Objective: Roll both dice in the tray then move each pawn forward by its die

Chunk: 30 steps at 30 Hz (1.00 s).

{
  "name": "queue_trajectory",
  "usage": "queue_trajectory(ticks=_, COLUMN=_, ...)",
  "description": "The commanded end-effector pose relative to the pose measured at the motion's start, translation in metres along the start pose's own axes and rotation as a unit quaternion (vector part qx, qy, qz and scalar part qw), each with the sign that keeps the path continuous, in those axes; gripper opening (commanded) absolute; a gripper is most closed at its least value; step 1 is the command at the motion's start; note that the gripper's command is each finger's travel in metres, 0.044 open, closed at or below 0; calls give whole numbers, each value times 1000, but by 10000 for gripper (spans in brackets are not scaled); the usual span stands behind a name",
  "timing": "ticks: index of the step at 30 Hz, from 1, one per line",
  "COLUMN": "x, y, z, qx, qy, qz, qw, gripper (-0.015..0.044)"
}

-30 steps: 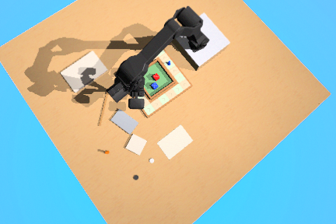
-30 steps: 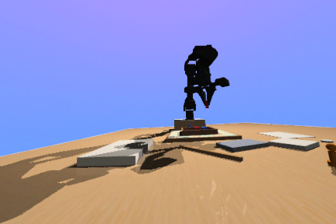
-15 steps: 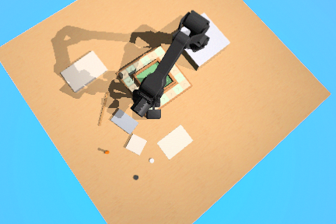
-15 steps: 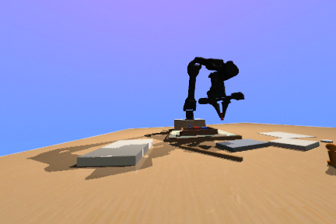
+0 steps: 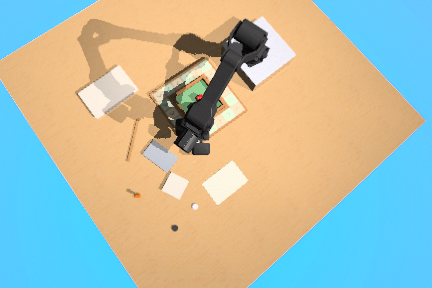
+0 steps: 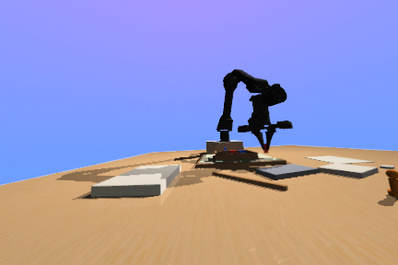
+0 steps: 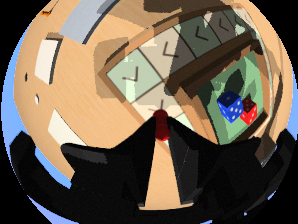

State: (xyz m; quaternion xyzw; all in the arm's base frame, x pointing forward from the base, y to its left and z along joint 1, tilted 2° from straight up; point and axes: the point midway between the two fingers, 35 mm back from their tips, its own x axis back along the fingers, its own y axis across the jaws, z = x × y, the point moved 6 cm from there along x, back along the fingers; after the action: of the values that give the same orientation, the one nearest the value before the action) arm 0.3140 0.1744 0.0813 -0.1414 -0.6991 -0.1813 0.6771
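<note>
My gripper (image 6: 265, 145) (image 7: 161, 120) is shut on the red pawn (image 6: 265, 149) (image 7: 161, 131) and holds it low over the board (image 5: 231, 99) (image 7: 131, 75), near a corner; whether it touches the board I cannot tell. The blue die (image 7: 231, 107) and the red die (image 5: 199, 97) (image 7: 248, 112) lie close together in the green-floored tray (image 5: 188, 95) (image 7: 254, 75). Their top faces are shaded and I cannot read them. A small blue thing, probably the blue pawn (image 6: 225, 149), shows beyond the tray in the exterior view; in the top view my arm hides that spot.
A white block (image 5: 107, 91) (image 6: 134, 183), a thin stick (image 5: 132, 140) (image 6: 251, 181), a grey block (image 5: 160, 155) (image 6: 287, 170), a pale square block (image 5: 175, 185) and a cream sheet (image 5: 225, 183) lie around the board. Farther off are an orange piece (image 5: 137, 195), a white disc (image 5: 195, 206) and a dark disc (image 5: 174, 228).
</note>
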Motion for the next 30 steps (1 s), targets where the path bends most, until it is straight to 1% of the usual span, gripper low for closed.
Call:
queue_trajectory(ticks=1, x=-4, y=1, z=0, qx=-1, qy=-3, qz=-2, qw=1000, gripper=0)
queue_trajectory(ticks=14, x=-21, y=1, z=0, qx=-1, qy=-3, qz=-2, qw=1000, gripper=0)
queue_trajectory(ticks=15, x=-15, y=1, z=0, qx=0, qy=-3, qz=-4, qw=1000, gripper=26)
queue_trajectory(ticks=30, x=-12, y=1, z=0, qx=0, qy=-3, qz=-4, qw=1000, gripper=420)
